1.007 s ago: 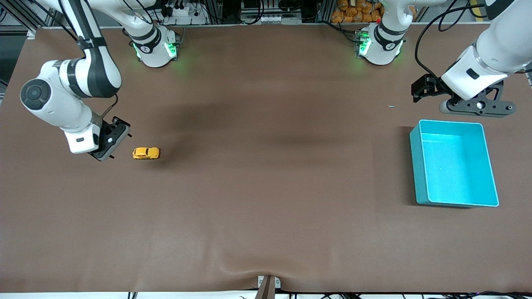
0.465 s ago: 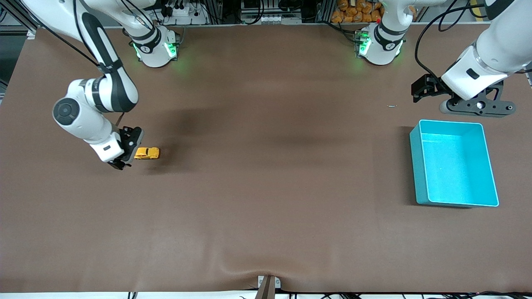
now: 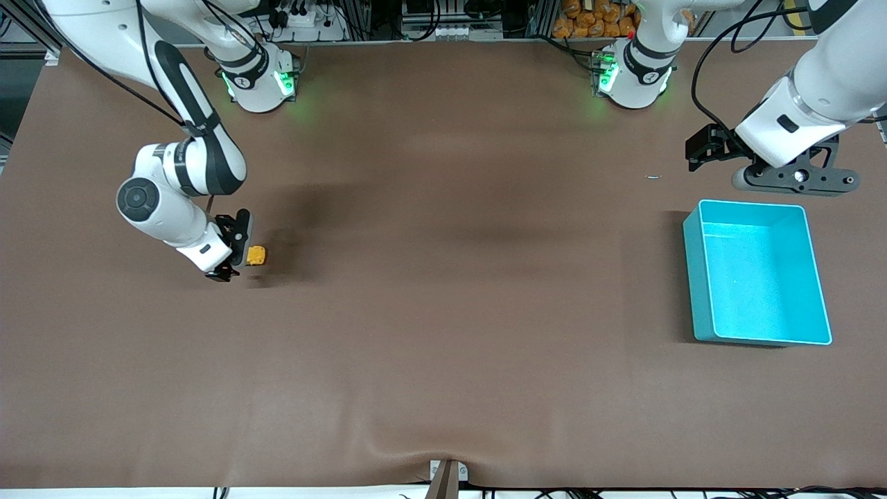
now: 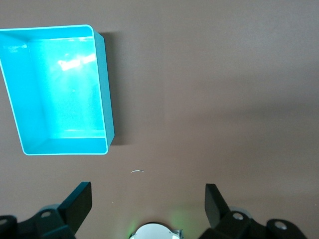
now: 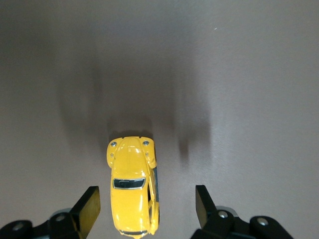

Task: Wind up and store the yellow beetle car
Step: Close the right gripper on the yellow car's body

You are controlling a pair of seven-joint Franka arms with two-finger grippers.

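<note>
Item: yellow beetle car (image 3: 257,255), small toy, standing on its wheels on the brown surface (image 3: 443,360) toward the right arm's end, well apart from the bin; in the right wrist view the car (image 5: 132,191) lies lengthwise between the two dark fingers (image 5: 89,206), closer to one of them than to the other, with open surface showing on either side of the body. Item: right gripper (image 3: 232,251), low over the car's end, fingers spread and not yet touching the body; nothing is pinched. Handling note, as judgement: the step in hand is the grasp before winding, and it looks best done by shifting sideways until the car sits midway between the fingers, coming down until the tips flank the doors below the rounded roof, then pressing in evenly so that the smooth shell does not squirt out or turn; the wheels should remain on the surface if the winding is a pull-back. Item: turquoise bin (image 3: 759,272), open-topped, at the left arm's end of the surface, its floor bare as far as can be seen; presumed store. Item: left gripper (image 3: 721,152), waiting over the surface beside the bin's edge farthest from the front camera, fingers (image 4: 79,201) spread wide, holding nothing
</note>
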